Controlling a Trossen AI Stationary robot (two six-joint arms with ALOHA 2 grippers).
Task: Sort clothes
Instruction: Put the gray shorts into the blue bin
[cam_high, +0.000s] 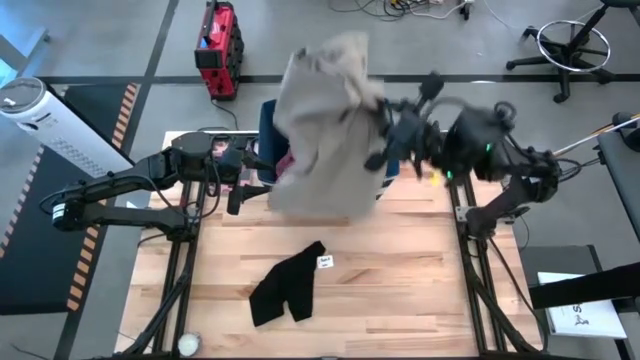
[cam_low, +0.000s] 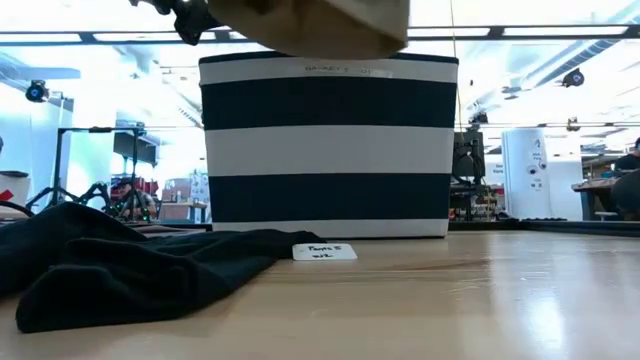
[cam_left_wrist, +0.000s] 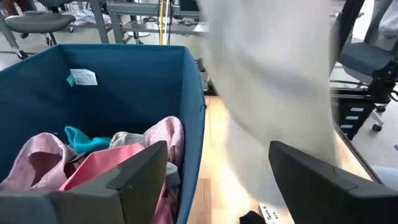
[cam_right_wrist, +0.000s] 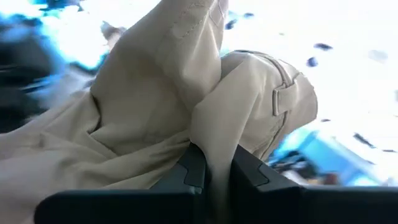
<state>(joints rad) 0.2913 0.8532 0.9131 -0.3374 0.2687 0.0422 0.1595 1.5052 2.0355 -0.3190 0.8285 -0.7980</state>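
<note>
A: Where's the khaki garment (cam_high: 325, 130) rel. to the bin (cam_low: 330, 140)?

B: Lifted over it, hanging from the right gripper (cam_right_wrist: 214, 177), fingers pinched together on a fold. In the high view it drapes over most of the bin; only a sliver of blue rim shows on the side nearest the left arm.

A: Long axis?

B: High view: runs from the far table edge toward the near one, wider end toward the near side. Right wrist view shows a waistband w/ belt loop bunched just past the fingers, so it's trousers-type, held near the waist.

A: Left gripper (cam_left_wrist: 217, 180)?

B: Beside the bin, jaws wide apart, nothing in them.

A: Anything one cam gets that others miss?

B: Left wrist view looks into the bin: pink pieces (cam_left_wrist: 124, 162) and a teal piece (cam_left_wrist: 84, 140) lying inside. Low view gives the bin's navy/white stripes, khaki hem just above its top edge. Black garment (cam_high: 288, 285) lies flat on the table in front of the bin, well apart, a white tag (cam_low: 324, 252) at its bin-side end.
</note>
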